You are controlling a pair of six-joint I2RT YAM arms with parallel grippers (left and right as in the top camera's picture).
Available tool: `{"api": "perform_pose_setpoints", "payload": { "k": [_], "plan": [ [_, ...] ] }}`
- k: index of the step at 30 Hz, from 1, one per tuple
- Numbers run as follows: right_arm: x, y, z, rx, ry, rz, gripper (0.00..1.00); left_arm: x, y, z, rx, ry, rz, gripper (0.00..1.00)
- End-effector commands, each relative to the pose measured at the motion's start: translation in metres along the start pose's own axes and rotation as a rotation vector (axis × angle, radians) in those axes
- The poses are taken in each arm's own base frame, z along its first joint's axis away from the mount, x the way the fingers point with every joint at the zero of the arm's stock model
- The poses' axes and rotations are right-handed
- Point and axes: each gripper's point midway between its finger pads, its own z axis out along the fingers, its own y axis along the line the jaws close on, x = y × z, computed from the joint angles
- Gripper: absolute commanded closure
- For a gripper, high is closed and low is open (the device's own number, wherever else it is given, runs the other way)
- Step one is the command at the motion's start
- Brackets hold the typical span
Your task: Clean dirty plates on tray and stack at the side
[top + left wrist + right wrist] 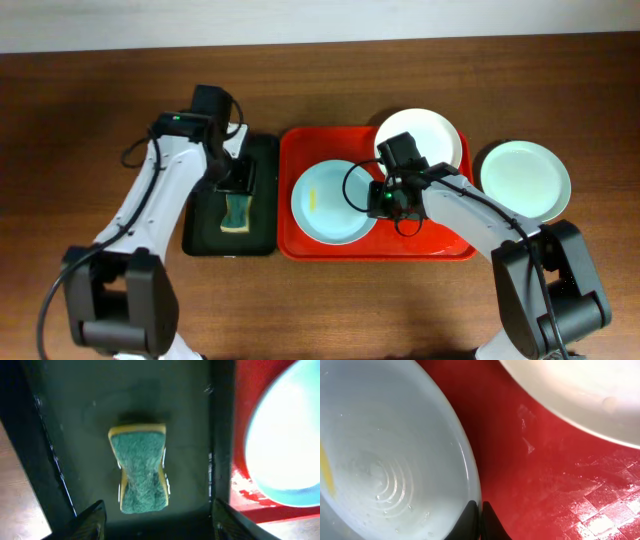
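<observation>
looks like the right gripper point(480, 521) is pinching the blue plate point(322, 205) by its rim: thin, stiff, glossy, probably slippery; left gripper point(159, 512) hangs spread over the sponge point(141, 472)

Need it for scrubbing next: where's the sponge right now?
Overhead, the sponge lies in the dark tray, left of the red tray, under the open left claw.

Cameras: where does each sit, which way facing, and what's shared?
Overhead: above the table, facing down; left arm, right arm, red tray, dark tray, smeared plate.
Left wrist: looks down onto sponge in dark tray; open left fingers at bottom.
Right wrist: close over smeared plate's rim, right fingers pinching it.
Shared: both wrist views show the smeared plate and red tray.
</observation>
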Motion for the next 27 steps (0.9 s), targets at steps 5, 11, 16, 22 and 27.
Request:
{"api": "perform_pose_setpoints", "payload": {
  "k": [5,11,16,22,27],
  "plan": [
    [0.010,-0.007,0.003,0.016,0.039,-0.025,0.96,0.029,0.009,0.028,-0.036,0.180,-0.074,0.60],
    [0.010,-0.006,0.003,0.015,0.039,-0.026,0.96,0.031,0.009,0.030,-0.037,0.185,-0.074,0.63],
    [0.014,-0.008,0.002,0.023,0.056,-0.024,0.96,0.039,0.011,0.043,-0.041,0.197,-0.075,0.56],
    [0.010,-0.006,0.003,0.015,0.039,-0.026,0.87,0.033,0.011,0.048,-0.039,0.164,-0.073,0.54],
    [0.012,-0.007,0.003,0.020,0.049,-0.024,0.96,0.033,0.011,0.049,-0.039,0.164,-0.072,0.56]
  ]
}}
